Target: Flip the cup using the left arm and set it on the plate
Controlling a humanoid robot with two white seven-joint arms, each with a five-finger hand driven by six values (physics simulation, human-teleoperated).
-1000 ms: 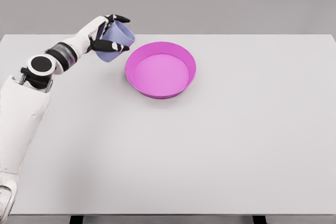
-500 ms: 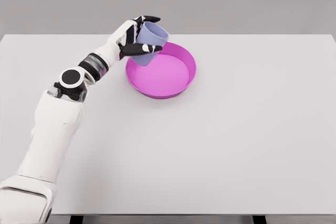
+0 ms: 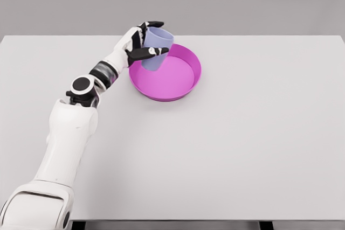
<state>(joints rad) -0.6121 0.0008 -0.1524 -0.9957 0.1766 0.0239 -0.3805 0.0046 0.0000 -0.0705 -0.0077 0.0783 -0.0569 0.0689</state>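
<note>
Since the white counter [image 3: 242, 149] fills nearly the whole frame and carries nothing but the task's things, I have open room to work, and everything that matters sits in the upper left of centre. From the lower left corner my left arm [image 3: 64, 138] runs up and diagonally toward the upper middle, stretched long because the target lies well away from the shoulder; the right arm does not show anywhere.

Next in size is the magenta plate [image 3: 186, 82], a shallow dish with a raised wall, resting flat on the counter just above the frame's centre. Its wall is why I judge the cup has to come down from above rather than slide in from the side.

Over the plate's upper-left rim hangs the pale blue cup [image 3: 157, 49], mouth upward and leaning slightly, its base low over the dish; I cannot tell whether it touches. That upright pose suggests to me the flip is done and only the setting down remains.

Smallest, the left robot hand [image 3: 141, 44] is clamped on the cup from the left side, dark fingertips [image 3: 155, 51] wrapped across its front and another over the rim behind, a side grip that leaves the base free to land.
</note>
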